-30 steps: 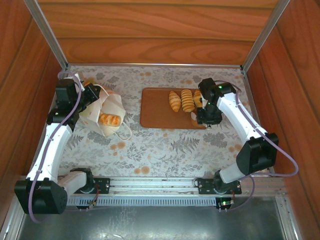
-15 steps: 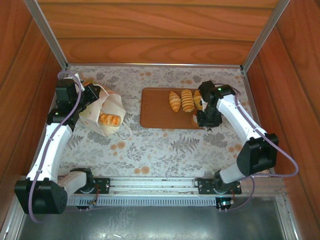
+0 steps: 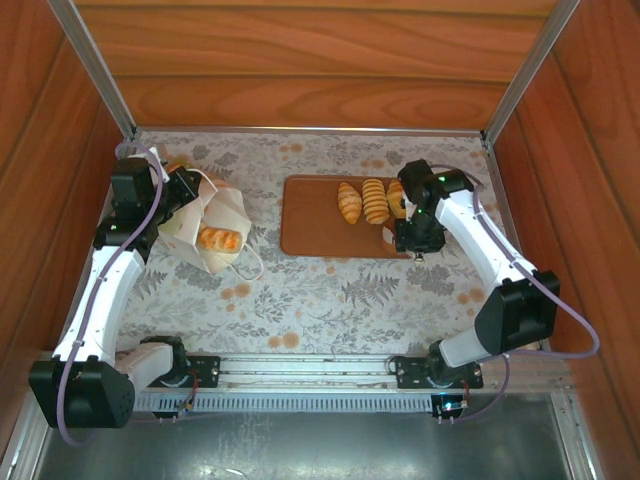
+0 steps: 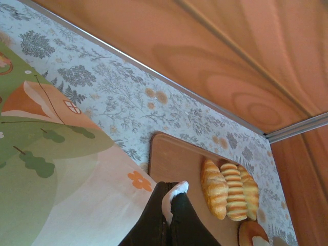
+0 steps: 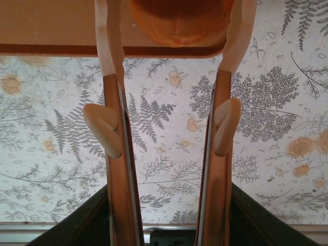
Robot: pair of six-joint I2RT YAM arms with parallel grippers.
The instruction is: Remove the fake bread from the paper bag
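Left hand [image 3: 186, 190], pressed together on a scrap of white that we take for the rim of the paper bag [image 3: 222, 215], holds the bag at the far left of the tabletop [image 3: 330, 290], mouth gaping. Inside the mouth we see one golden roll [image 3: 218, 239] of fake bread, its long axis running roughly left to right. Across the tabletop, the right hand [image 5: 171, 31] hangs over the near right corner of the brown tray [image 3: 310, 225]. Its fingers [image 5: 110, 92] are spread above an orange-brown bun [image 5: 179, 18] at the tray's edge, and we can tell that they do not grip it. A croissant [image 3: 349, 201] and a ridged roll [image 3: 374, 200] lie side by side on the tray. In our judgement the coming move turns on this: the golden roll lies well to the right hand's left, past the tray. The left hand is nearer but busy with the bag, so the reach falls to the right arm, which would meet the roll end-on.
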